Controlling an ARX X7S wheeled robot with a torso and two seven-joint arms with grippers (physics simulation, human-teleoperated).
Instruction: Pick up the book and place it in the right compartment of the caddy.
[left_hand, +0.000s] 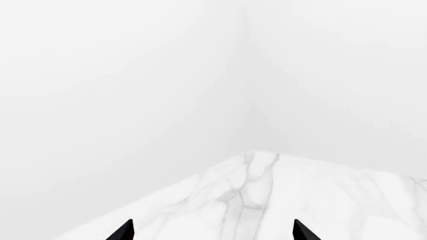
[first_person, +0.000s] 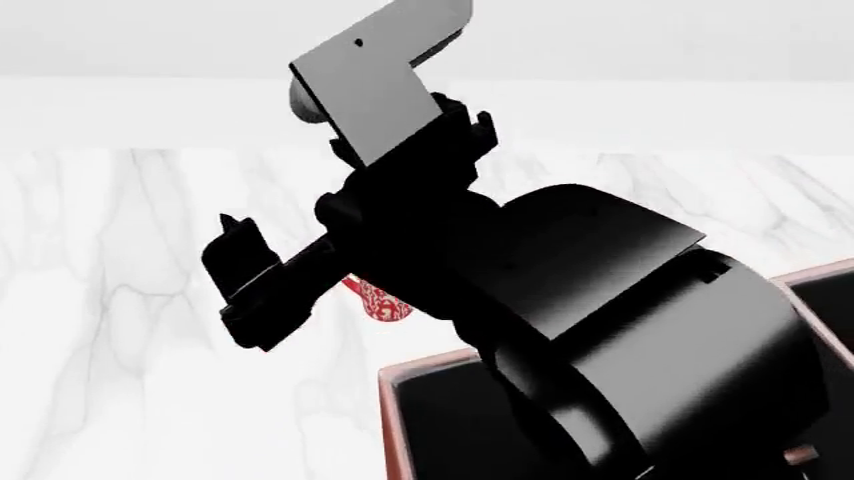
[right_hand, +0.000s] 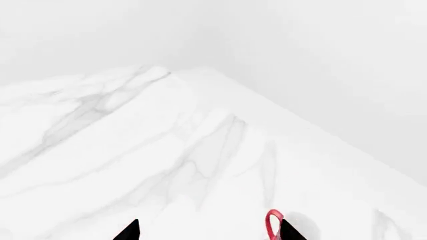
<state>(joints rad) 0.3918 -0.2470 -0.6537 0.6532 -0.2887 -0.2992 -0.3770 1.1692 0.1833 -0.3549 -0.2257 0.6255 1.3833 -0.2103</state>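
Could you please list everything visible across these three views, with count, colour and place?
table: one, white marble, under everything.
caddy: one, reddish-brown rim with black inside, near edge in the head view, mostly hidden by the arm.
mug: one, red patterned, only slivers show behind the arm.
book: none visible.
robot arm: one, black, filling the head view's middle.
left gripper: black tips apart, nothing between.
right gripper: black tips apart, beside the mug's handle.

mug (right_hand: 273, 224) beside right claw (right_hand: 210, 232), marble open
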